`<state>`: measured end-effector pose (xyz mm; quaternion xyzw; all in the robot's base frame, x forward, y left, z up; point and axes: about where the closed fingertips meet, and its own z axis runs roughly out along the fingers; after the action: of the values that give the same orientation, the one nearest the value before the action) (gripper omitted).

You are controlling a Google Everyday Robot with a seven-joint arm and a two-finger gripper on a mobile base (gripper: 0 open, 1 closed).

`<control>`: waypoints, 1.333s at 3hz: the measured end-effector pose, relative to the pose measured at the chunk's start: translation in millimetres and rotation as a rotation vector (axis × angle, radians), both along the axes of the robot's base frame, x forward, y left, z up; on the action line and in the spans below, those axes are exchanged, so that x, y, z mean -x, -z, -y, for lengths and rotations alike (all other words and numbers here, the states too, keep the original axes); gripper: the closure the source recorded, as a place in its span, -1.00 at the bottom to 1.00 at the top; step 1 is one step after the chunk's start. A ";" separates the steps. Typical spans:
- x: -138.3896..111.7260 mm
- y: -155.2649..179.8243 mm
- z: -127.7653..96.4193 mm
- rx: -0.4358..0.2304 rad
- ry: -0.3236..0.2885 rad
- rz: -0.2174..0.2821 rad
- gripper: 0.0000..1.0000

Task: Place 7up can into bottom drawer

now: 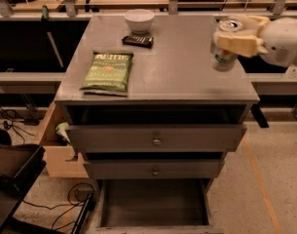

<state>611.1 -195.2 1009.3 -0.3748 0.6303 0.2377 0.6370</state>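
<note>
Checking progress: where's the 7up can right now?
The 7up can is at the camera view's right, held by the gripper over the right edge of the cabinet top.

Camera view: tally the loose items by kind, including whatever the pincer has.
Can: 1, held by the pincer over the right side of the cabinet top
Chip bag: 1
Bowl: 1
Dark flat item: 1
Total: 4
</note>
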 end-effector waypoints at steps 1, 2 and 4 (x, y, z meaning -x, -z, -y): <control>80.8 19.9 19.6 -0.006 -0.084 0.005 1.00; 148.6 67.5 80.4 -0.070 -0.096 -0.045 1.00; 200.5 131.8 144.7 -0.169 -0.041 -0.095 1.00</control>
<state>410.6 -340.0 877.4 -0.3208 0.6298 0.3203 0.6308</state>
